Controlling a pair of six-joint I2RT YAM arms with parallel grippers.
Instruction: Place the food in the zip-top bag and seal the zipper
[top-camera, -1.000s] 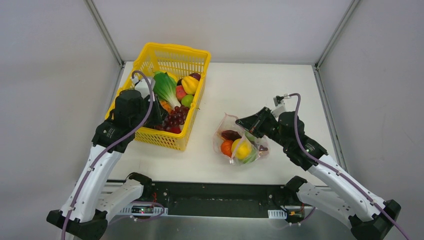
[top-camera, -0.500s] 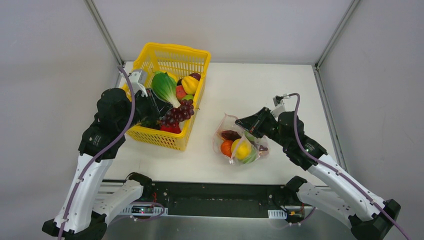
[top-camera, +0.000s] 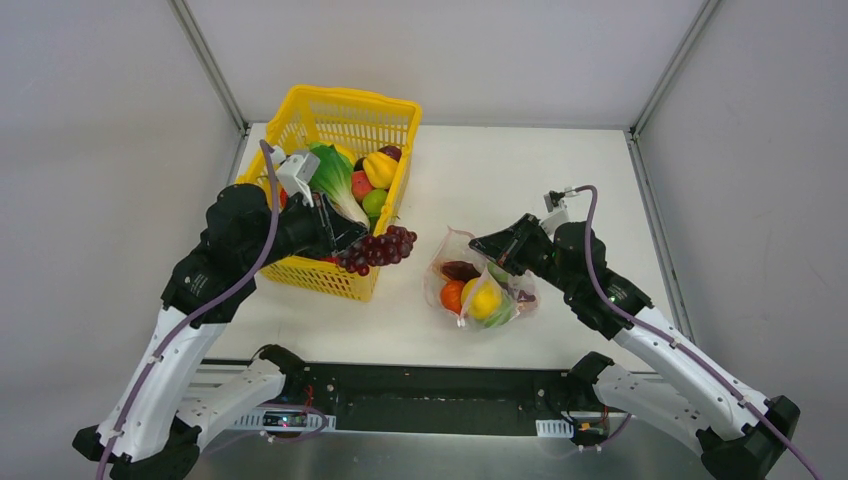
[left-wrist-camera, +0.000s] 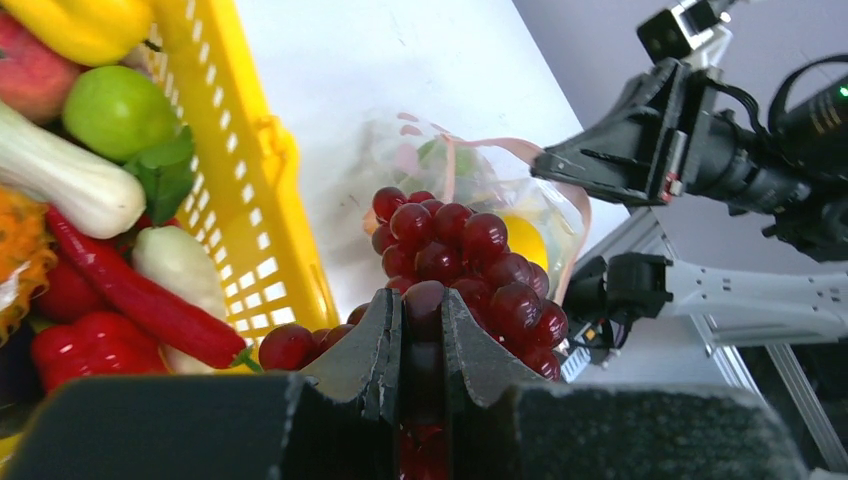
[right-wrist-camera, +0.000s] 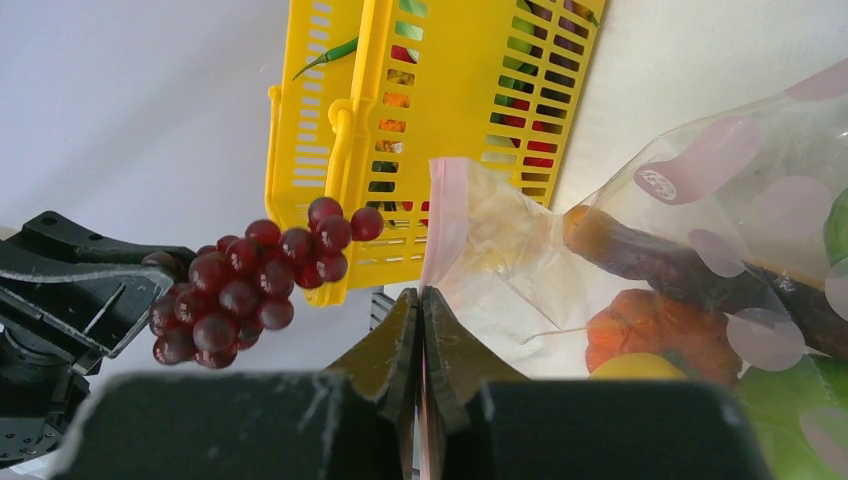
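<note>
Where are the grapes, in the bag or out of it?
Out. The left claw holds the grapes in the air between the yellow basket and the bag.

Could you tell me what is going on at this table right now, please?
The left gripper is shut on a bunch of purple grapes, held in the air between the yellow basket of toy food and the zip-top bag. The right gripper pinches the bag's pink-red zipper at the mouth. The bag holds an orange, a lemon and other pieces, and is not yet sealed.
</note>
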